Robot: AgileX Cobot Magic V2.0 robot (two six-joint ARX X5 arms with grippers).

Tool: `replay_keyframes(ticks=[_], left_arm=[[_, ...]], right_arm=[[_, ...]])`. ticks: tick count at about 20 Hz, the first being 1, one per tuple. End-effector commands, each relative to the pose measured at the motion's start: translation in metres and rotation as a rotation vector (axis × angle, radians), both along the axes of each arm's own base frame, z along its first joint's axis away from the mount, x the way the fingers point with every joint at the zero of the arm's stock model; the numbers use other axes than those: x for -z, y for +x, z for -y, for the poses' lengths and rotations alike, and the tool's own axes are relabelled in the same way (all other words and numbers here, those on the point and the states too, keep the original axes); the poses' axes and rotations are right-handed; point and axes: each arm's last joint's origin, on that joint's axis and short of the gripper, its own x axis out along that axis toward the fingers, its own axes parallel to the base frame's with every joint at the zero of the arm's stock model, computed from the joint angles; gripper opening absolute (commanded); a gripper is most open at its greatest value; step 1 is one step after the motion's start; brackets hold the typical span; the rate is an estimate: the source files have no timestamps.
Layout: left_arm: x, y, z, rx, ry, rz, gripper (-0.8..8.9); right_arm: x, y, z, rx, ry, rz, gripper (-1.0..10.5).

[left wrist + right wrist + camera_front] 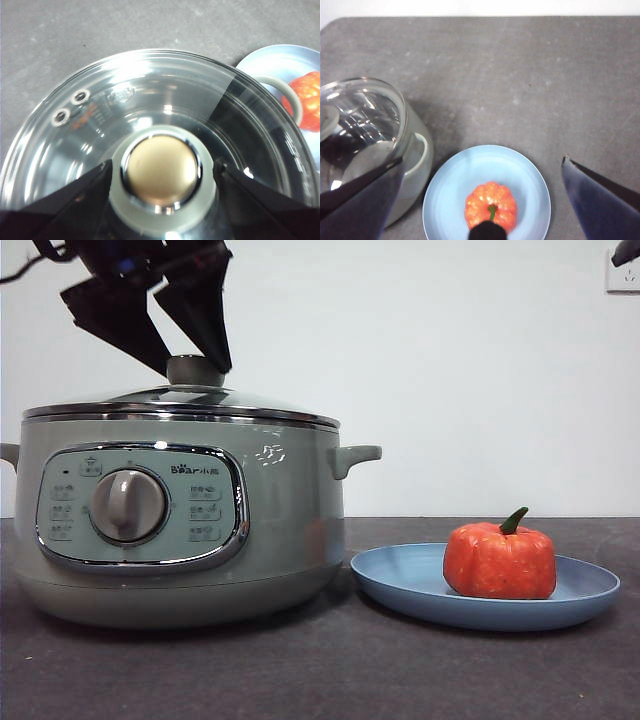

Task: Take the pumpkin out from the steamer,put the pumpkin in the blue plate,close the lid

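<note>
The pumpkin (500,561) sits in the blue plate (400,585) on the table (520,75), just beside the steamer (280,540), so that part looks done. The glass lid (180,405) rests on the steamer's rim. The left gripper (190,358) straddles the knob (161,167), jaws spread and apparently not clamping it. The right gripper (480,200) hangs wide open above the plate, holding nothing. Only withdrawal seems left.

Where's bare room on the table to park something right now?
Free: grey table beyond the blue plate, and the strip before it. Crowded: the steamer and plate nearly touch; the pumpkin fills the plate's middle; the left pincer straddles the lid knob.
</note>
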Motion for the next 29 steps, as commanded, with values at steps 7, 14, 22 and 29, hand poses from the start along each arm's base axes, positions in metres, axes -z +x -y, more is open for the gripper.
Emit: replay_keyframes(ticks=[7,14,22,29], left_arm=[[-0.037,-0.026,-0.015,-0.002,0.084,-0.109,3.41],[-0.066,-0.063,-0.032,0.035,0.064,-0.033,-0.09],[-0.035,-0.124,-0.067,0.022,-0.107,0.271,-0.09],[0.017,-0.154,-0.084,-0.011,-0.200,0.337,-0.08]], right_arm=[[0.008,-0.003,0.001,-0.004,-0.029,-0.074,5.3],[0.010,-0.005,0.002,-0.028,-0.082,-0.087,0.2],[0.035,-0.028,0.001,-0.098,0.050,0.198,-0.2],[0.059,-0.041,0.005,-0.097,0.082,0.235,-0.2]])
